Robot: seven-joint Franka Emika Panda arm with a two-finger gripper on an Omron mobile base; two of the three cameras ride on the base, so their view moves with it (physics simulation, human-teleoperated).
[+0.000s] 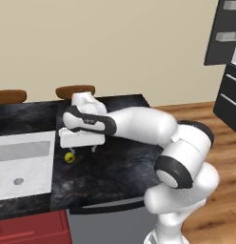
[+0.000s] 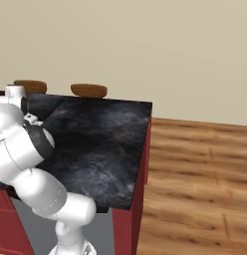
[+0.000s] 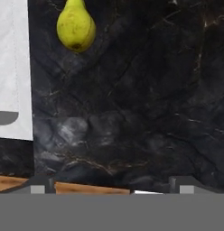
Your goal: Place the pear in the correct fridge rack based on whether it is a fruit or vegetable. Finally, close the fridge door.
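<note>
White Franka arm fills the foreground of the left base view, reaching left across the black marbled countertop. Its two-finger gripper hangs fingers-down and spread well above the counter, not yet down beside the small yellow-green pear, which lies on the counter near the white sink basin. The pear is not yet between the fingers, so this reads as an approach to a grasp. Far right, the dark-grey fridge door stands open, apparently awaiting the fruit.

Right base view: the arm's white links cover the counter's left side; two brown stool seats sit behind it.

Hand view: the pear lies high and off-centre; the gripper needs shifting toward it.
</note>
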